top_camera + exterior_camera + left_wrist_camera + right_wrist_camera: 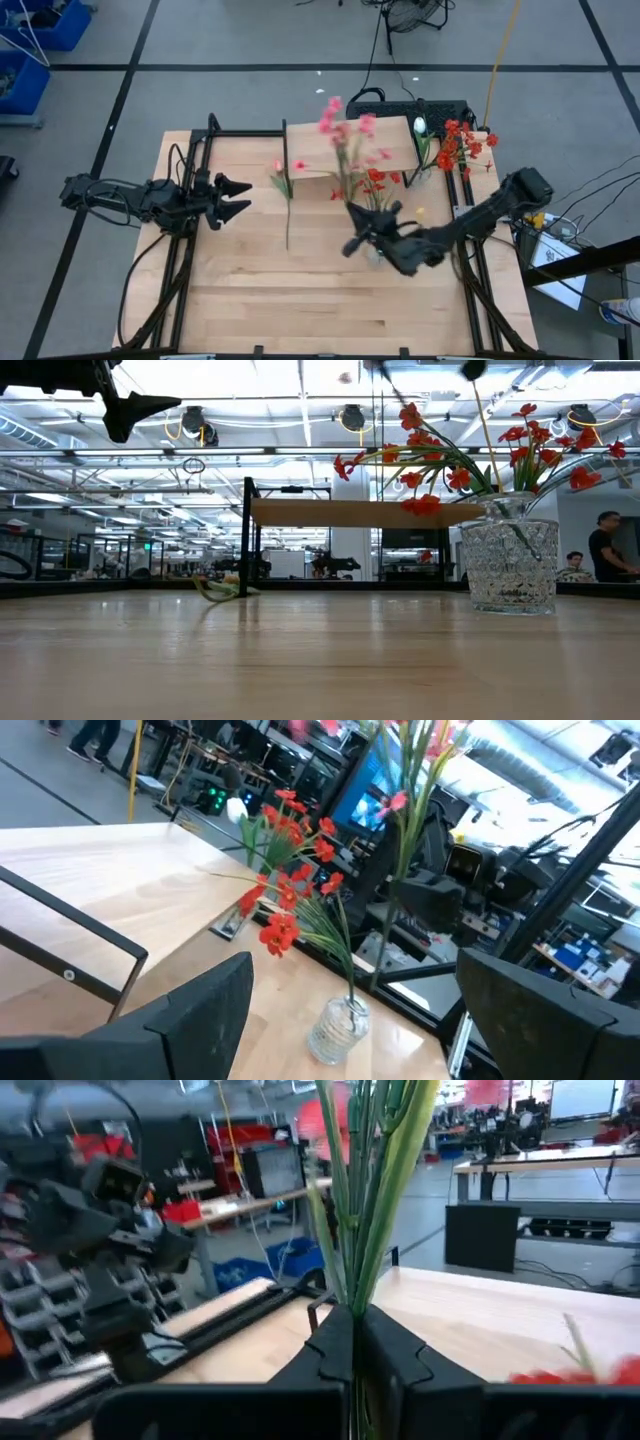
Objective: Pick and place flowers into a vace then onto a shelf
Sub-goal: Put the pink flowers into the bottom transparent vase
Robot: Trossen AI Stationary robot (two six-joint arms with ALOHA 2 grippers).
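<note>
High view: two vases [375, 252], one shelf [350, 148], two hands.

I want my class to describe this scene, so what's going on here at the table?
The right gripper is shut on a pink-flowered spray, holding its stems upright above the glass vase, which already holds red flowers. The left gripper waits open over the table's left side. One pink-budded stem lies on the table by the shelf, and more flowers sit at its right end.
</note>
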